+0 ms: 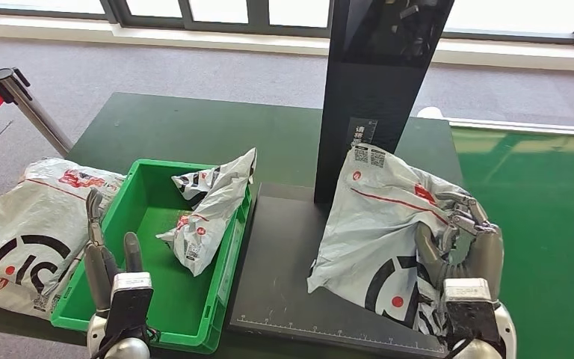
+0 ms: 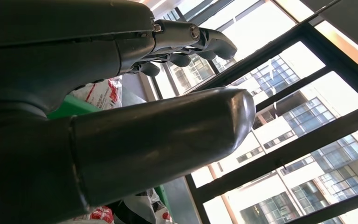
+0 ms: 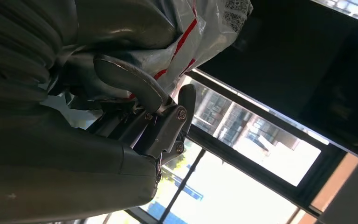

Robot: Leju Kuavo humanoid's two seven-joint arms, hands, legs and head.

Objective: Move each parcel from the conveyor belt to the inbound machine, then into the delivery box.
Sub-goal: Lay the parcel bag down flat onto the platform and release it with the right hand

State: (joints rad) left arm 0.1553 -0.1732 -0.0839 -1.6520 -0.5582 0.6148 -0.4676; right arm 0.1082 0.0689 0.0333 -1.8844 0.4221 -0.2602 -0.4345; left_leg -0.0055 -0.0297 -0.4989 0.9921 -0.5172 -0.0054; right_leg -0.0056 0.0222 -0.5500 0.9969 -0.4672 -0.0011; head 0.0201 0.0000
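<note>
The right hand, grey metal with dark jointed fingers, grips the right edge of a large, crumpled grey plastic mailer bag printed with a red stripe, a black circular logo and small QR labels. The bag's film is glossy and creased; it is held tilted above the flat matte black platform of the inbound machine, its top in front of the machine's tall, smooth black column. A white ruler scale runs along the platform's front edge. In the right wrist view the fingers curl around folds of the same grey film.

The left hand hovers over the near left corner of a rectangular green plastic crate, fingers straight and apart, holding nothing. Inside the crate a smaller wrinkled grey plastic mailer lies slumped against the right wall, its upper corner poking above the rim. Just left of the crate, a third broad, flat grey mailer with a black logo rests on the dark green tabletop. A chrome stanchion post with a red belt stands on the grey carpet beyond, and a glossy green surface lies to the right.
</note>
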